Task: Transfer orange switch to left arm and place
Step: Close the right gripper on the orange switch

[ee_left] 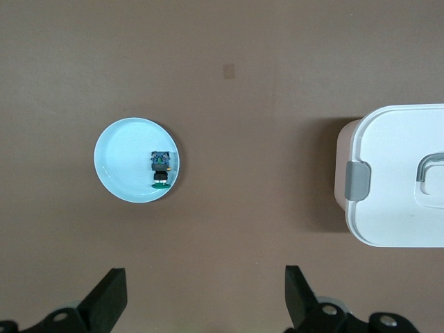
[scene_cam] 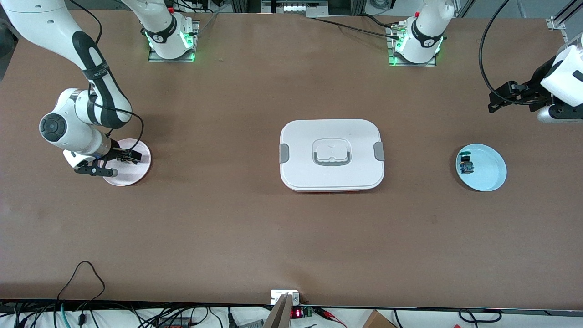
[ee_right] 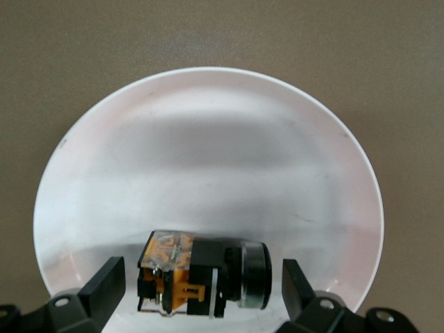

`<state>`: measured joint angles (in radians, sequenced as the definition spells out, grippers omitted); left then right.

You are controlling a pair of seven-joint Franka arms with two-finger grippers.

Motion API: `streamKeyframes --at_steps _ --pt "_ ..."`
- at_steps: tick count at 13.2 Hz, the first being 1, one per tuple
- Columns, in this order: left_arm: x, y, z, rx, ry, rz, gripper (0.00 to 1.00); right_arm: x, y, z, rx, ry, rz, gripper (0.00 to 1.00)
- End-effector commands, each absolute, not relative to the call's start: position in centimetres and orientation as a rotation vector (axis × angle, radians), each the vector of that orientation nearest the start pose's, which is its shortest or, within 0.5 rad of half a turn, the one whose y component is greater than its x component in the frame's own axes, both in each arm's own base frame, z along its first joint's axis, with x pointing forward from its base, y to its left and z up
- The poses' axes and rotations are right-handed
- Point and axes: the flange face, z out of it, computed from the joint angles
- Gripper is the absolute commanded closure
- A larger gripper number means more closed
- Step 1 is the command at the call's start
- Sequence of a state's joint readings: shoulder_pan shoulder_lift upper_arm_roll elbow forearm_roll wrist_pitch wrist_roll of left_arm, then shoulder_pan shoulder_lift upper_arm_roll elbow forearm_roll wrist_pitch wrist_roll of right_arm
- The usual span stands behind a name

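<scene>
Switch position: the orange switch [ee_right: 201, 272] lies on its side on the pink plate [scene_cam: 136, 175], which sits on the table [scene_cam: 227, 218] well apart from the white box [scene_cam: 332, 155], toward the right arm's end. In the right wrist view the switch rests on the plate surface between the two fingers [ee_right: 104, 284], with a gap on each side; neither finger touches it. Its orange and black block end points toward one finger, its black round cap toward the other.

Right gripper [scene_cam: 119, 160]: low over the pink plate, fingers spread open around the switch, not gripping.

Left gripper [scene_cam: 505, 96]: in the air over bare table toward the left arm's end from the box, fingers [ee_left: 107, 298] spread open, holding nothing. This arm waits.

Blue plate [scene_cam: 489, 171]: on the table well apart from the box, toward the left arm's end. It carries a small blue-and-green component with a black knob [scene_cam: 466, 164], lying near the plate rim on the side toward the box.

White box: lidded, grey clip at each short end, recessed handle on top, standing between the two plates. Neither gripper is over it.
</scene>
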<state>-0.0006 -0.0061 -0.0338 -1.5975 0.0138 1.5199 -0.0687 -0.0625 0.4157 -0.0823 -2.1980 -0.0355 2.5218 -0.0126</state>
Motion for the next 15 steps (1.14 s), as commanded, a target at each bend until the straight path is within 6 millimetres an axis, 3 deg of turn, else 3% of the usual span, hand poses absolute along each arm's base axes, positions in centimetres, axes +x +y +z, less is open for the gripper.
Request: streamKeyframes --at_steps 1,6,9,10,12,15 --pt "54.7 -1.6 61.6 -3.134 -0.043 0.118 0.0 53.7 -7.7 17.9 -3.175 0.168 0.145 0.0" --pt "54.7 -1.6 61.6 -3.134 -0.046 0.118 0.0 53.5 -7.9 17.5 -3.173 0.171 0.165 0.0" --pt "54.7 -1.6 61.6 -3.134 -0.046 0.118 0.0 53.5 -7.9 17.9 -3.173 0.152 0.163 0.59" --pt "54.7 -1.6 61.6 -3.134 -0.046 0.118 0.0 53.6 -7.9 18.1 -3.172 0.147 0.175 0.74" --pt "54.7 -1.6 61.6 -3.134 -0.046 0.118 0.0 53.6 -7.6 18.7 -3.164 0.153 0.227 0.92" --pt "54.7 -1.6 61.6 -3.134 -0.046 0.118 0.0 53.6 -7.3 20.2 -3.156 0.158 0.238 1.0"
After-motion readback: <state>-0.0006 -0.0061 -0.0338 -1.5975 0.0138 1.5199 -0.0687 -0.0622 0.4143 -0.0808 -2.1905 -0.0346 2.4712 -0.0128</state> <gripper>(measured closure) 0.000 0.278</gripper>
